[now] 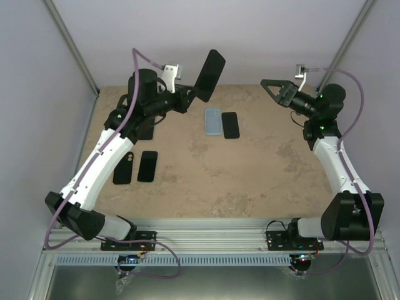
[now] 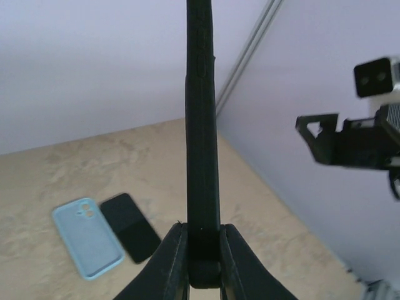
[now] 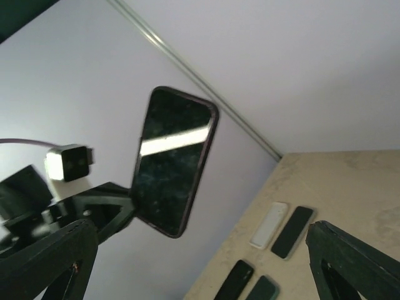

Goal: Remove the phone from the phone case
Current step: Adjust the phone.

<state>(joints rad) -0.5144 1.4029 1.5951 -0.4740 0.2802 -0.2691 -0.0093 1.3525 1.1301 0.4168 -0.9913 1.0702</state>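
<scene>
The cased phone [image 1: 208, 75] was held aloft, pinched at its lower end by the left gripper [image 2: 203, 250], and the wide-spread, empty right gripper [image 1: 270, 92] opposite would best be set on its upper rim alone.

The phone [image 2: 202, 125] is running off the top edge of the left wrist view, its lower end showing between the fingers [image 2: 164, 265] of the left gripper [image 2: 203, 253]. That view's right edge is cutting off the right gripper [image 2: 317, 137]. In the right wrist view that gripper's fingers [image 3: 47, 262] are running off the bottom corners. In the top view the left arm [image 1: 106, 150] is covering part of a dark slab [image 1: 146, 132].
</scene>
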